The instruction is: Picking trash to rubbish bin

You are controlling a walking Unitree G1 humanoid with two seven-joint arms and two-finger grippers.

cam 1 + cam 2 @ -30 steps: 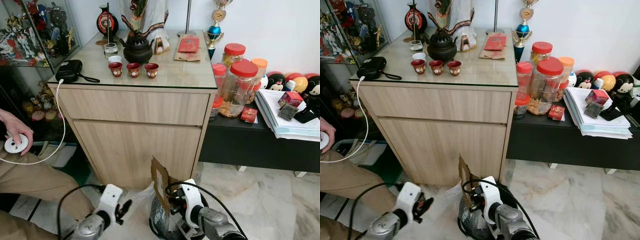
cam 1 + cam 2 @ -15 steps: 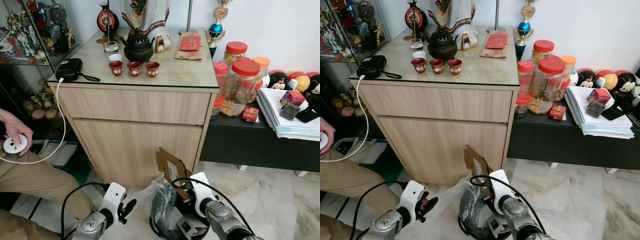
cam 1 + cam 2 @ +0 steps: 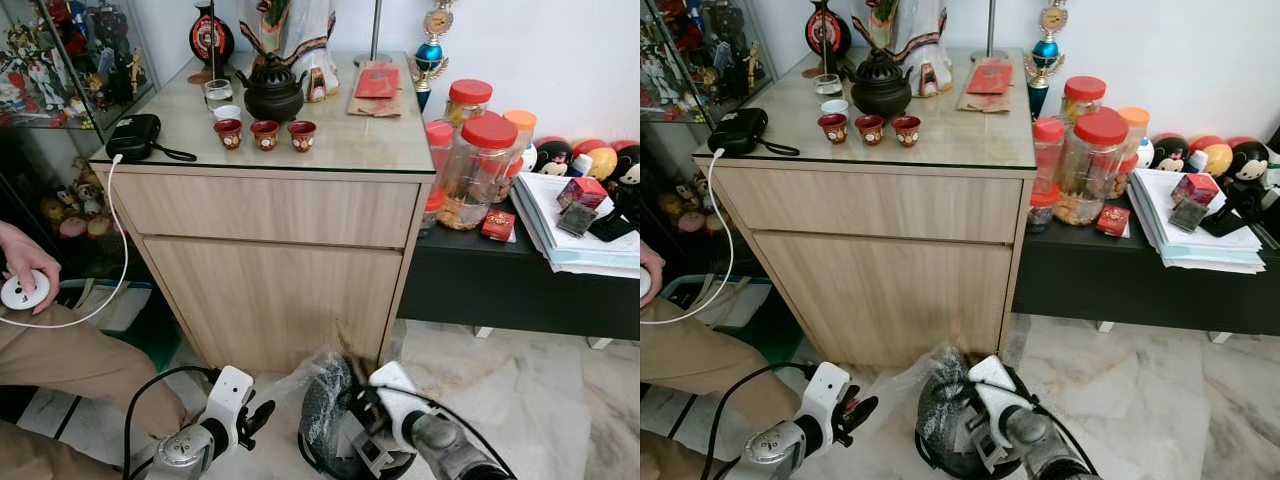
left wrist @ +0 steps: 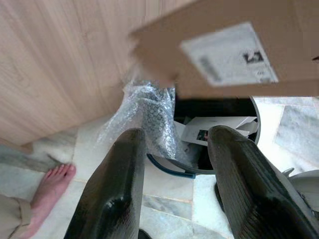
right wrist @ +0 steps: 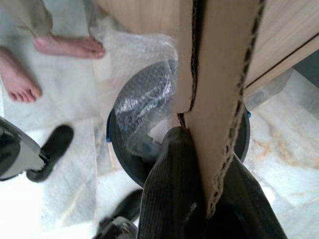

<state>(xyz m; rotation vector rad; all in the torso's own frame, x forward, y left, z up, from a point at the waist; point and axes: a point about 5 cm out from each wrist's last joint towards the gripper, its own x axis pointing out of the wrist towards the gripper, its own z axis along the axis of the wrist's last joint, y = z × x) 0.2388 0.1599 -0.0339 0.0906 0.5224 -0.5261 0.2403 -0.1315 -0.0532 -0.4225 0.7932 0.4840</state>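
Currently the right gripper's [image 5: 199, 209] fingers [image 5: 167, 189] are clamped on a cardboard [image 5: 219, 89] sheet, held on edge directly above the bin [image 5: 117, 149]. The bin sits on the floor against the wooden cabinet [image 3: 270, 290], with bubble wrap [image 5: 142, 94] spilling over its rim. The left gripper [image 4: 174, 164] hangs just beside the bin, fingers apart and holding nothing. Recommendation: lower the sheet inside the rim before release, angled clear of the wrap, so it does not catch or tip out.
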